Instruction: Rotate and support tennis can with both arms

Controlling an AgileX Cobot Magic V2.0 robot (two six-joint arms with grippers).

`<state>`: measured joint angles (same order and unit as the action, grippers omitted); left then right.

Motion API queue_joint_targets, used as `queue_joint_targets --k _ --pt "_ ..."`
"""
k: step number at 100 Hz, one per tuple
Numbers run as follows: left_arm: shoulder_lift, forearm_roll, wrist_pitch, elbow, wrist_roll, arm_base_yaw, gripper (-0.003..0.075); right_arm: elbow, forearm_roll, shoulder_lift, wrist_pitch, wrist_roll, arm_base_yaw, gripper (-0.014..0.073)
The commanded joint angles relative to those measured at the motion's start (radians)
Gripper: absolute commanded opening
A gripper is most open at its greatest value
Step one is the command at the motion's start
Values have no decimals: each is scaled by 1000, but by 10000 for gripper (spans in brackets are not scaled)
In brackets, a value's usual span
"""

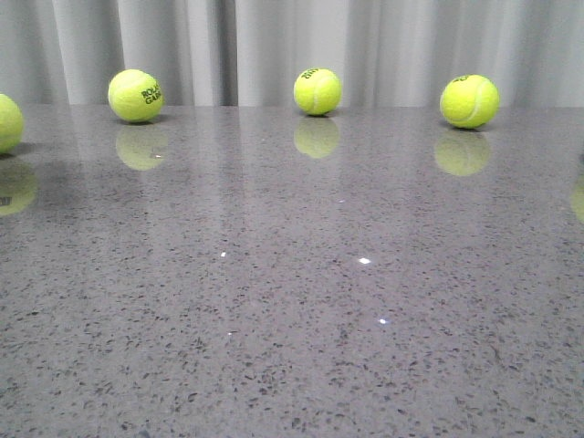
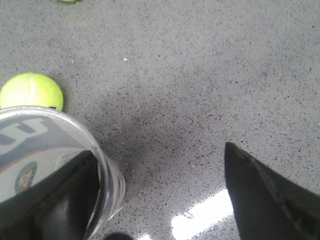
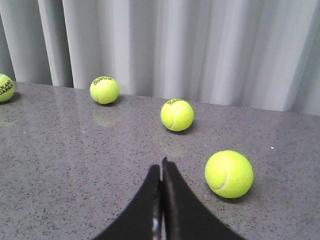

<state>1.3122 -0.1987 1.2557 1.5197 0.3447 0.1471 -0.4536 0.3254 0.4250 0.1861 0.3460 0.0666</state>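
The tennis can (image 2: pixel 47 142) shows only in the left wrist view: a clear body with white lettering, a round logo and a clear ribbed end. It lies against one finger (image 2: pixel 60 200) of my left gripper (image 2: pixel 160 150), and that finger shows dark through the clear plastic. The other finger (image 2: pixel 265 195) stands far off with bare table between, so the left gripper is open and not clamped on the can. My right gripper (image 3: pixel 161 164) is shut and empty, well above the table. The front view shows neither can nor grippers.
Yellow-green tennis balls lie along the table's far edge (image 1: pixel 135 95), (image 1: pixel 318 91), (image 1: pixel 469 100), with one at the left edge (image 1: pixel 7 121). A ball (image 2: pixel 31 91) lies just beyond the can. One ball (image 3: pixel 229 173) lies beyond the right fingers. Grey curtain behind.
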Motion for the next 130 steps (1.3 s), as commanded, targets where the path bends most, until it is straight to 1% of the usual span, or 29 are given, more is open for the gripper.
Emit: queue_joint_targets --k 1,25,40,53,63,70,84,111,130 --pt "-31 -16 14 35 -3 -3 503 -26 8 1 -70 0 -6 -68" --pt "-94 -5 12 35 -21 -3 501 -26 8 1 -70 0 -6 -68" --pt "-165 -4 6 35 -22 -3 501 -26 8 1 -70 0 -6 -68" --pt "-229 21 6 31 -54 -3 501 -26 8 1 -70 0 -6 -68" --pt "-287 48 -6 3 -78 -3 501 -26 8 1 -70 0 -6 -68" --pt "-340 47 -40 -42 -96 -3 496 -26 8 1 -70 0 -6 -68" --pt "-482 47 -161 -190 -124 -3 491 -26 8 1 -70 0 -6 -68" --pt "-773 44 -495 -565 -180 -3 492 -26 8 1 -70 0 -6 -68" --pt "-945 32 -716 -826 -180 -3 492 -26 8 1 -70 0 -6 -68"
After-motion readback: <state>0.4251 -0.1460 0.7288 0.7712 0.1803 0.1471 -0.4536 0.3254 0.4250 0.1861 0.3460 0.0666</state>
